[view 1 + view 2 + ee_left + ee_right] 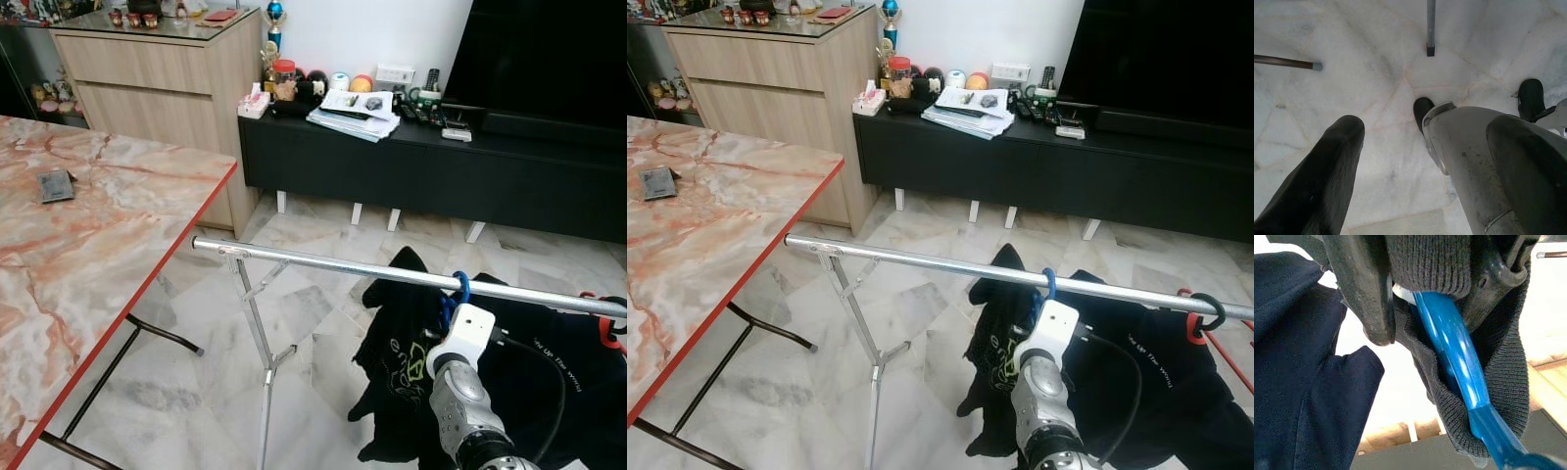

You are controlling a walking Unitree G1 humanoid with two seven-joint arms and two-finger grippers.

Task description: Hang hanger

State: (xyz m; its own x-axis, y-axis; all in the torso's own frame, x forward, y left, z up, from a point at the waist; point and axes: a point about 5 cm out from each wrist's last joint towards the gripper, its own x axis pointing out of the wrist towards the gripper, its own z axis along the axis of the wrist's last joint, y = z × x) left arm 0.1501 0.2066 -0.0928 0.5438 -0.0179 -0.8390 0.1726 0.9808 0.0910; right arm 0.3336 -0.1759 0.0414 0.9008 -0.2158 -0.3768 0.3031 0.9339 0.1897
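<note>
Lower right of the head view: the blue hanger [458, 290], hooked over the steel rail [323, 262], is pinched with its dark shirt [397, 352] in the right gripper [1425, 298] directly below; left gripper [1420, 161] fingers spread.

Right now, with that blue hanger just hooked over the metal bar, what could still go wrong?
The right gripper is clamped on the blue hanger and the collar of the dark shirt, so pulling away could catch the fabric and drag the hook off the rail.

The rail stands on a thin folding leg; a tug might rock the rack.

The hook sits close beside the wrist, so it could be bumped.
</note>
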